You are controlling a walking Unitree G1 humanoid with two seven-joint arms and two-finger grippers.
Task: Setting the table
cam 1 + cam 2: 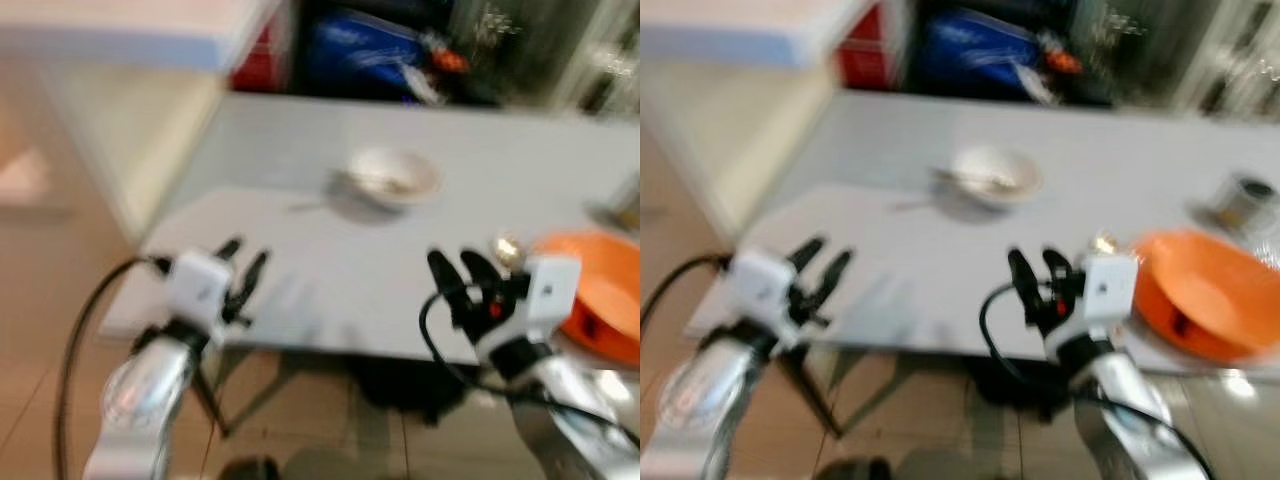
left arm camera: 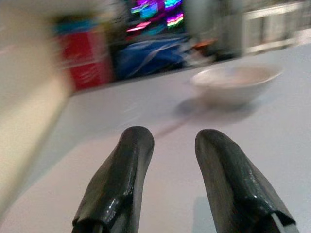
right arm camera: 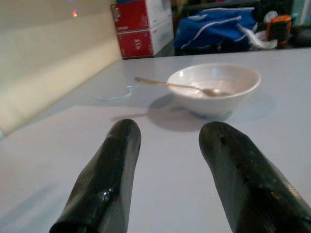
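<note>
The robot stands at the near edge of the grey desk [image 1: 300, 160], both arms raised over it with nothing in hand. The left gripper [image 1: 243, 270] and the right gripper [image 1: 462, 272] each have their fingers spread apart and empty. A white bowl [image 3: 214, 87] with a spoon [image 3: 170, 84] resting in it sits mid-desk, well ahead of both grippers. An orange bowl [image 1: 1195, 290] lies just beside the right gripper at the desk's right edge, with a small metal cup [image 1: 1242, 203] beyond it. I'd judge the setting barely begun: one place started, most still to lay out.
</note>
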